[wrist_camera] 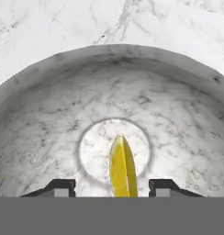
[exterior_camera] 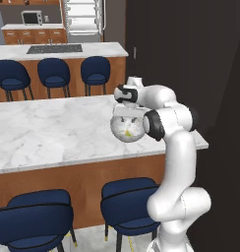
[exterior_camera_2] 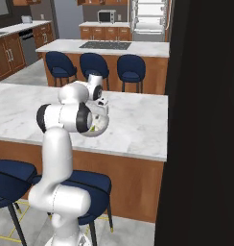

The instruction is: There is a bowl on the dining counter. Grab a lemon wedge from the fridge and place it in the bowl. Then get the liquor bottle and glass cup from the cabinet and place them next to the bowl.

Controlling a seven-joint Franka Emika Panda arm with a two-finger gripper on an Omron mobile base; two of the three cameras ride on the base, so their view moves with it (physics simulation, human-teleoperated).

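Note:
The pale grey mottled bowl (exterior_camera: 134, 134) (exterior_camera_2: 104, 124) (wrist_camera: 178, 119) stands near the right end of the white marble dining counter (exterior_camera: 53, 133) (exterior_camera_2: 138, 120). My gripper (exterior_camera: 126, 117) (exterior_camera_2: 102, 108) (wrist_camera: 113, 186) points straight down into it. In the hand view the yellow lemon wedge (wrist_camera: 122, 167) rests on edge on the bowl's round bottom, between my two fingertips (wrist_camera: 63, 186). The jaws stand apart, wider than the wedge, and do not touch it. A yellow speck of the lemon wedge (exterior_camera: 127, 132) also shows through the bowl wall.
Blue stools (exterior_camera: 127, 202) (exterior_camera_2: 85, 185) line the counter's near side, and more (exterior_camera: 53, 74) stand at the far side. Behind is an island with a black cooktop (exterior_camera: 54, 48); the fridge (exterior_camera: 82, 17) stands open at the back. A dark wall (exterior_camera_2: 205, 120) rises close on the right.

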